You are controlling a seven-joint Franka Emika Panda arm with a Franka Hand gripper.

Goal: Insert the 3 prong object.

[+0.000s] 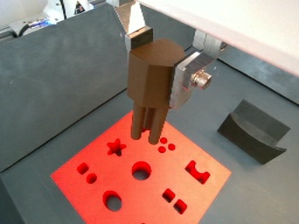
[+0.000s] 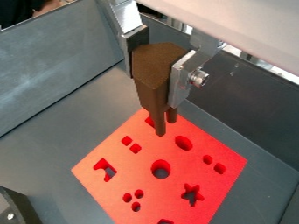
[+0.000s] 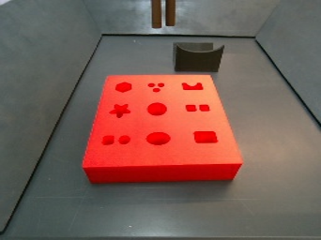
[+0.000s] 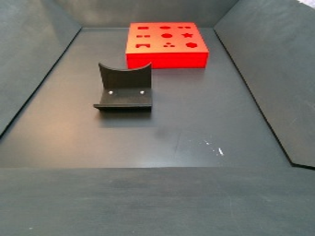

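Above the red block (image 1: 142,175), the gripper (image 1: 158,74) hangs with its silver finger plates pressed against the sides of the 3 prong object (image 1: 149,92), a brown piece whose thick upper body sits between the plates and whose slim rods point straight down. In both wrist views the rods end clear of the block's top face, so the piece is carried, not yet seated. The vertical hold appears chosen so the rods can drop squarely into the three small round holes (image 1: 165,143), which lie close beside the rod tips in a wrist view. In a side view only the rod ends (image 3: 163,12) show at the upper edge, well above the block (image 3: 157,122), suggesting a fair descent remains. The fixture (image 4: 122,88) stands apart from the block on the grey floor (image 4: 172,138) and seems to play no role in this step. Alignment over the trio of holes cannot be confirmed from these views.
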